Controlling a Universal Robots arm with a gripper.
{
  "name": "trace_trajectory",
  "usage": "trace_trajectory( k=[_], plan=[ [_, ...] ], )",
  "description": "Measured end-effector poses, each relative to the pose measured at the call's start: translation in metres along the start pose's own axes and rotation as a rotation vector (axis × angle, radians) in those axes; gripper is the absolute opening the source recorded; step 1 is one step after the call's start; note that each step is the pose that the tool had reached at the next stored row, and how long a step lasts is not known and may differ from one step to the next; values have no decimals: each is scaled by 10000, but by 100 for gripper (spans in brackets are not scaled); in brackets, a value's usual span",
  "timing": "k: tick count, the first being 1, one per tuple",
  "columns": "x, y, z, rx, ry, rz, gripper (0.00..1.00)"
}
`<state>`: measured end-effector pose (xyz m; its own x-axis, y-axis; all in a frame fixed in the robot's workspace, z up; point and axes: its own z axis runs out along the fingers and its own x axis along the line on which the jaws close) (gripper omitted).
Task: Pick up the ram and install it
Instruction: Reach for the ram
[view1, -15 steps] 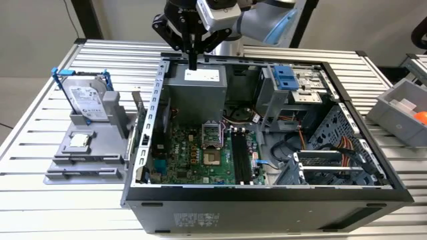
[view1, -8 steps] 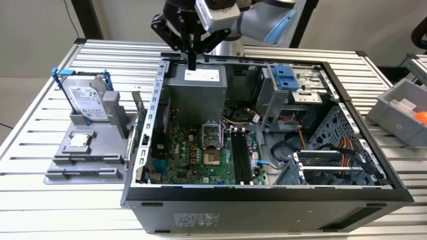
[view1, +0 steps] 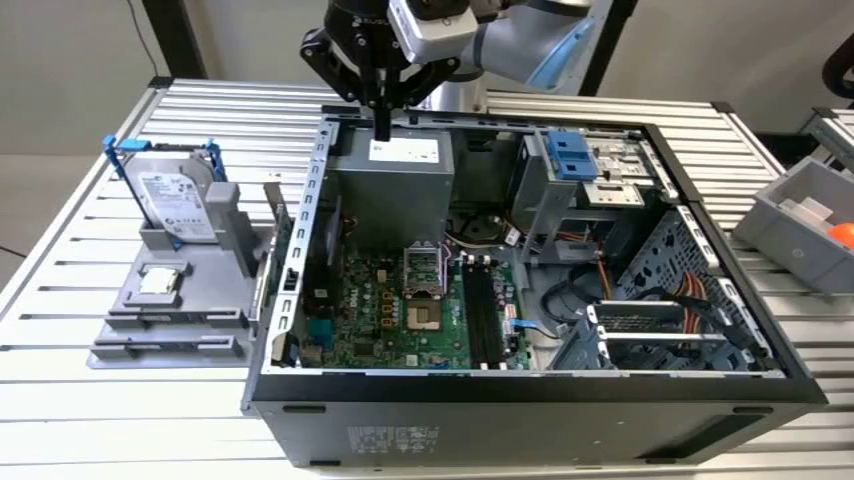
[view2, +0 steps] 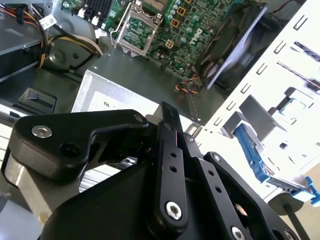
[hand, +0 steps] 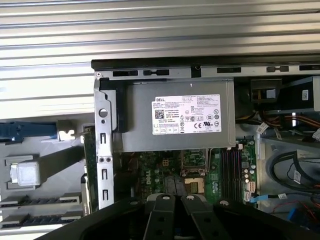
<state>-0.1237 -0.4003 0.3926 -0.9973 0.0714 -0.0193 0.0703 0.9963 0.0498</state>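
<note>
- The ram (hand: 35, 202) is a long, thin, dark blue-black board, standing on its long edge in a groove of the grey holder (hand: 55, 187)
- A second ram stick (hand: 37, 219) of the same look stands in the next groove, parallel to the first and just beside it, the two apart
- Both lie level and straight, seated along their whole length in the grooves
- In the exterior view they sit at the holder's end nearest the surface's (view1: 67, 420) near edge, toward its corner at the exterior view's left
- They are outside the open computer case (view1: 534, 410), near its wall on that side
</note>
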Motion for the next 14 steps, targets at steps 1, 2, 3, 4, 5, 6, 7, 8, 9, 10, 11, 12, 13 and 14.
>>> trace_trajectory(
  k=[1, 2, 3, 4, 5, 6, 7, 8, 9, 10, 11, 12, 13, 14],
  plan=[
    [8, 2, 0, 0, -1, 0, 0],
    [18, 6, 0, 0, 0, -1, 0],
    [30, 14, 0, 0, 0, -1, 0],
    [38, 20, 1, 0, 0, -1, 0],
    [45, 26, 1, 0, -1, -1, 0],
    [50, 27, 0, 0, 0, -1, 0],
    [55, 31, 0, 0, 0, -2, 0],
    [60, 35, 1, 0, -1, -1, 0],
    [66, 39, 1, 1, 0, -1, 0],
    [73, 43, 1, 0, 0, -1, 0],
    [79, 48, 1, -1, -1, -2, 0],
    [83, 54, 1, 0, 0, -1, 0],
    [86, 58, 1, 0, 0, -1, 0],
    [89, 62, 1, 0, 0, -1, 0]
  ],
)
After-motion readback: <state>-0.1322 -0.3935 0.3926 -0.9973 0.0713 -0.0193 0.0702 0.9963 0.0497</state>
